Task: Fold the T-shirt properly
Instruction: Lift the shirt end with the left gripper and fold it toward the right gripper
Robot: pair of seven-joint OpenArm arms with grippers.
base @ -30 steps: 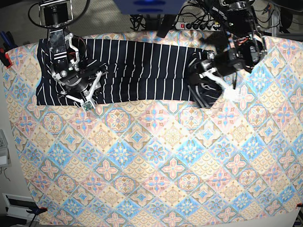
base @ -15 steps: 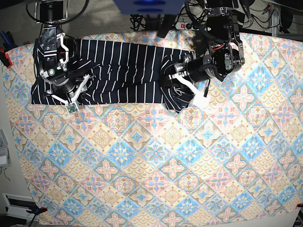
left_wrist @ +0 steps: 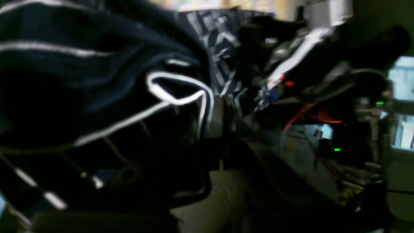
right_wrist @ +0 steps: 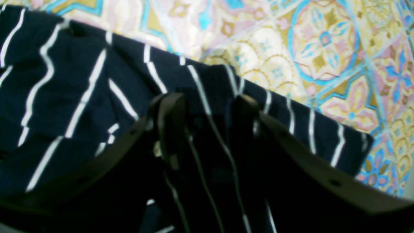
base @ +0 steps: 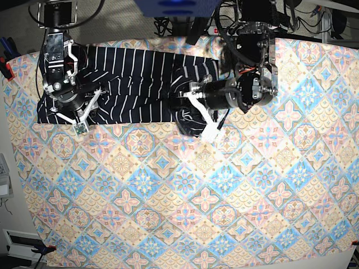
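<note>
The T-shirt (base: 140, 84), dark navy with thin white stripes, lies as a long band along the far side of the patterned tablecloth (base: 196, 196). My left gripper (base: 188, 112) is shut on the shirt's bunched right end, which is lifted and doubled over toward the middle. In the left wrist view the cloth (left_wrist: 81, 97) hangs crumpled in front of the lens. My right gripper (base: 78, 112) stands on the shirt's left part. In the right wrist view its two dark fingers (right_wrist: 169, 123) rest half open on the striped cloth (right_wrist: 64, 97) near its edge.
A power strip and cables (base: 224, 28) lie behind the table's far edge. A red clamp (base: 5, 70) holds the tablecloth at the far left corner. The table's left edge runs close to the right arm.
My left gripper has carried the shirt's right end well to the left, shortening the band. My right gripper has shifted slightly left with the shirt's left end.
</note>
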